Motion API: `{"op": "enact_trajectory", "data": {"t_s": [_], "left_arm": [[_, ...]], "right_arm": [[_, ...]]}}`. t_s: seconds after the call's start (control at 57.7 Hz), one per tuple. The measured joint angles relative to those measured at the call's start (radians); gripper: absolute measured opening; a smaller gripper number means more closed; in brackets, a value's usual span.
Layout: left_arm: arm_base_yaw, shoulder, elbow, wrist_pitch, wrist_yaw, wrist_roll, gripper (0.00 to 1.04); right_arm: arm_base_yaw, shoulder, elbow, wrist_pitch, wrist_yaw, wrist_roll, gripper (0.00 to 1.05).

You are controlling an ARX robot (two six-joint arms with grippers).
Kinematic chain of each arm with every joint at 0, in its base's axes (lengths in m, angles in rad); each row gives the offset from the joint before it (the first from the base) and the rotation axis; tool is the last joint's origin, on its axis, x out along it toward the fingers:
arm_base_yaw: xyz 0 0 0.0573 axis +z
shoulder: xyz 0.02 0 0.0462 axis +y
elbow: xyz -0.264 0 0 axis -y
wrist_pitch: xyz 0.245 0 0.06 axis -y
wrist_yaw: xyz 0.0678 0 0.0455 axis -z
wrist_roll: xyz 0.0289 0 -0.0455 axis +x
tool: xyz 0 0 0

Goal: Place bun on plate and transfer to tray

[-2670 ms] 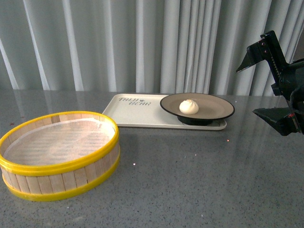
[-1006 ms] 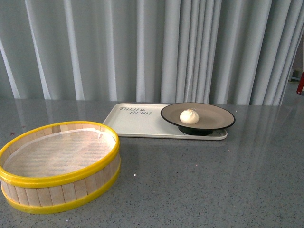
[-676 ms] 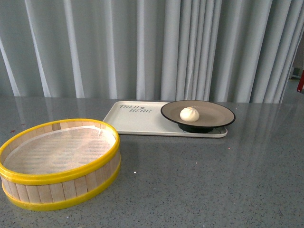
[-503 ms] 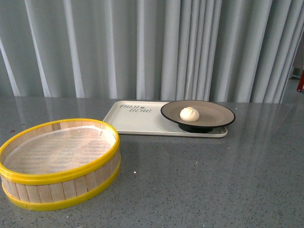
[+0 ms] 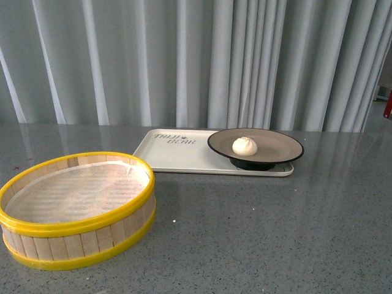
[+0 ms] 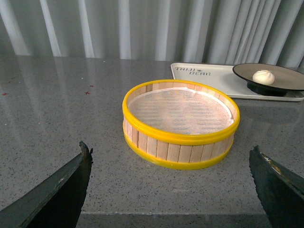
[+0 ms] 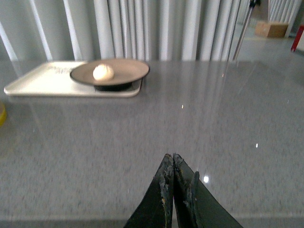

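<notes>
the bun (image 5: 244,146) sits on the plate (image 5: 278,149), which rests on the right end of the tray (image 5: 174,156). the steamer basket (image 5: 76,208) stands apart on the grey table (image 5: 275,233). the left gripper (image 6: 171,190) hangs with jaws spread wide, the right gripper (image 7: 173,178) has its jaws pressed together on nothing

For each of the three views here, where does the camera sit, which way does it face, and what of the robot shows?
Front view: on the body, facing across the table to the steamer basket, tray, plate and bun; no arm shows.
Left wrist view: behind the open left gripper, facing the basket.
Right wrist view: behind the shut right gripper, facing the tray from a distance.
All three share tray, plate and bun.
</notes>
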Motion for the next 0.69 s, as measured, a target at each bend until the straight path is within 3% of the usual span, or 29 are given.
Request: {"op": "enact_trajectory", "data": {"t_s": [0.173,0.208,0.416,0.659,0.693], "left_arm": [[0.0,0.0,0.0,0.0,0.001,0.0,0.98],[0.0,0.0,0.0,0.0,0.0,0.0,0.98],[0.0,0.0,0.0,0.0,0.001,0.0,0.98],[0.0,0.0,0.0,0.0,0.0,0.0,0.98],[0.0,0.0,0.0,0.0,0.0,0.0,0.98]], "right_arm": [[0.0,-0.023,0.0,-0.005,0.0,-0.001,0.02],[0.0,-0.023,0.0,-0.005,0.0,-0.001,0.06],[0.0,-0.023,0.0,-0.005,0.0,-0.001,0.42],[0.0,-0.023,0.0,-0.006,0.0,-0.001,0.95],[0.0,-0.023,0.0,-0.006,0.0,0.0,0.98]]}}
